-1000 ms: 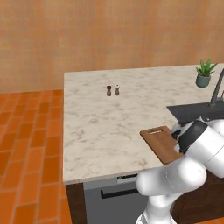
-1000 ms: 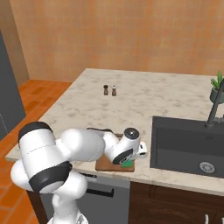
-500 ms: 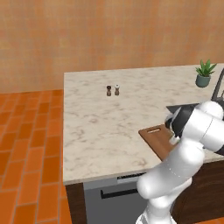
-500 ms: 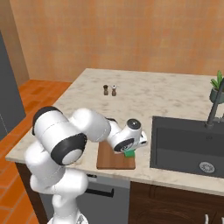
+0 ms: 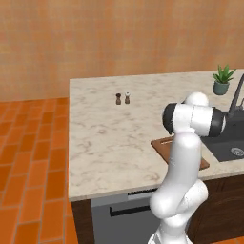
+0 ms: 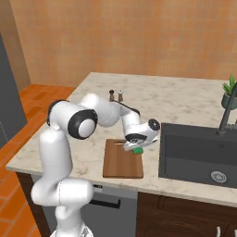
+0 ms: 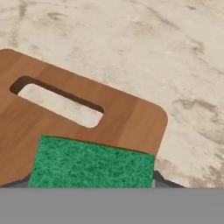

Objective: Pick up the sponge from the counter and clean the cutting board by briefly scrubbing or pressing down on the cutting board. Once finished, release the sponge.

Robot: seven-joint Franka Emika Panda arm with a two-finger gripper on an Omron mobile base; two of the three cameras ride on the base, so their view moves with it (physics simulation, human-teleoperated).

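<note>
While hovering over the handle-slot end of the cutting board (image 7: 127,118), held the sponge (image 7: 92,162) clamped between widely spread jaws, green face toward the camera. Gripper (image 6: 135,147) sat at the board's far right corner, close to the sink (image 6: 199,152), on the counter (image 6: 185,99). Judged sponge light, soft, squashy, rough on top so unlikely to slip; best pinched across its short sides, mid-thickness. Whether touching the wood or just above, couldn't tell.
</note>
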